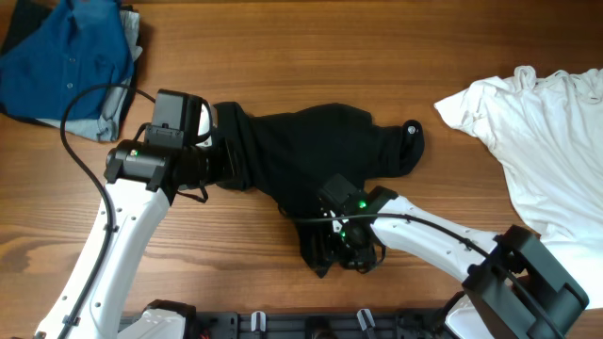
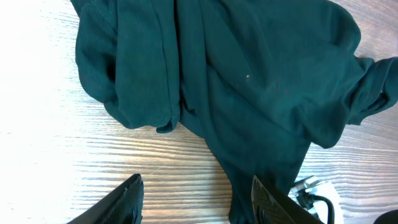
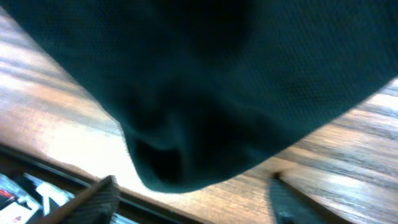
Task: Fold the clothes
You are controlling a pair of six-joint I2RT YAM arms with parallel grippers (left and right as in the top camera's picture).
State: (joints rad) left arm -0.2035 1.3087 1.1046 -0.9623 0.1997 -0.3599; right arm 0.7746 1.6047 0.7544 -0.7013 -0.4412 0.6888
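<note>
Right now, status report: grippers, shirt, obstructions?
Left gripper open beside black T-shirt. Right gripper open over its bunched end. Shirt crumpled, unfolded. Nothing obstructing.

No lettering, brand, number or sign is legible in any view. Overhead view: the crumpled black T-shirt of thin fabric (image 1: 311, 155) bears a small white mark (image 1: 411, 128) at its far right end, too small to read. Right wrist view: red and white patches (image 3: 15, 194) at the near left edge, blurred beyond reading and possibly labels.
</note>
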